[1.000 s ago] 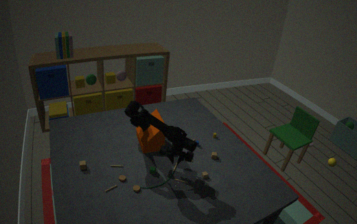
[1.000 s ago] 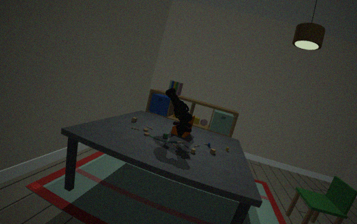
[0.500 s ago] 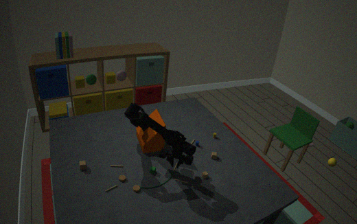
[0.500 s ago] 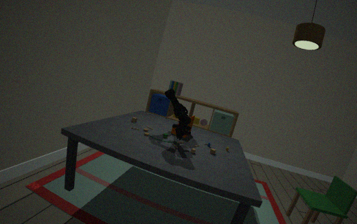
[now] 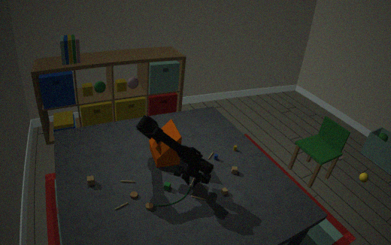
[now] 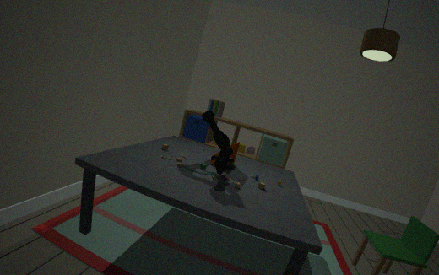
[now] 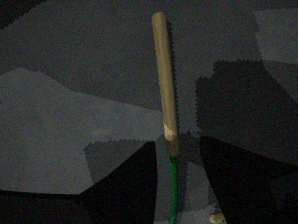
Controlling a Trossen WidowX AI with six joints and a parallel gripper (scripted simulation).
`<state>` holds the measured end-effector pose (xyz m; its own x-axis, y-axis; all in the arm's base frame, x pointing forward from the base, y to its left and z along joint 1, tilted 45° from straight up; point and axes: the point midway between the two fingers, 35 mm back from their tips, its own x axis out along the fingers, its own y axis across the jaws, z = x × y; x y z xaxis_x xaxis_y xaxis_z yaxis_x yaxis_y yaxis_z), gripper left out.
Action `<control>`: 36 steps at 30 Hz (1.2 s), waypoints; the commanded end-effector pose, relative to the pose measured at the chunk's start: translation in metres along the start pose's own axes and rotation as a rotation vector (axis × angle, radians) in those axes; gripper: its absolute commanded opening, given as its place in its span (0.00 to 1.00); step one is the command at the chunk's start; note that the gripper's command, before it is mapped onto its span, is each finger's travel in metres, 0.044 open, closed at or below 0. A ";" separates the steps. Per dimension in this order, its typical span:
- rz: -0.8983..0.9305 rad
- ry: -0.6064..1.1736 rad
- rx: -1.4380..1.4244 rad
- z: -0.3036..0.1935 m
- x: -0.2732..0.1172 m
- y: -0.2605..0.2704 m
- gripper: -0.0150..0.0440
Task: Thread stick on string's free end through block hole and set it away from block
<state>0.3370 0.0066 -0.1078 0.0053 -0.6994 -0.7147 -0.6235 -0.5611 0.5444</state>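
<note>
The stick on the string [image 5: 192, 182] [image 7: 165, 75] appears to lie on the table. In the wrist view its string end is between my fingertips, with gaps on both sides. My gripper [image 5: 194, 180] [image 6: 219, 173] [image 7: 177, 147] is partly open, low over the table, and holds nothing. The green string [image 5: 177, 203] [image 7: 173, 190] curves from the stick to the round wooden button [image 5: 150, 206] [image 6: 180, 164]. Three small wooden blocks, a left one [image 5: 90, 180] [image 6: 165, 147], a right one [image 5: 234, 170] [image 6: 262, 186] and a nearer one [image 5: 225, 192] [image 6: 237, 186], stand apart; I cannot make out which has the hole.
Loose sticks lie at the left [image 5: 128, 181] [image 5: 121, 206], just in front of the gripper [image 5: 198, 197] and behind it [image 5: 210, 155]. Also there are a second wooden disc [image 5: 134, 195], a green cube [image 5: 167, 186], a blue piece [image 5: 216, 157], a yellow piece [image 5: 235, 148] and an orange body [image 5: 165, 155] by the arm.
</note>
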 end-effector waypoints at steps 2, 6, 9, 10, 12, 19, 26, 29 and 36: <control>0.009 -0.001 -0.008 0.001 0.007 0.003 0.46; 0.009 -0.001 -0.008 0.001 0.007 0.003 0.46; 0.006 -0.003 -0.003 0.002 0.006 0.002 0.42; 0.006 -0.003 -0.003 0.002 0.006 0.002 0.37; 0.006 -0.003 -0.003 0.002 0.006 0.002 0.28; 0.006 -0.003 -0.003 0.002 0.006 0.002 0.25; 0.005 -0.004 -0.003 0.001 0.000 0.001 0.25; 0.005 -0.004 -0.003 0.001 -0.004 0.001 0.25; 0.004 -0.004 -0.003 0.001 -0.013 0.000 0.25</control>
<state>0.3350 0.0118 -0.1022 -0.0013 -0.7031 -0.7111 -0.6156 -0.5598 0.5547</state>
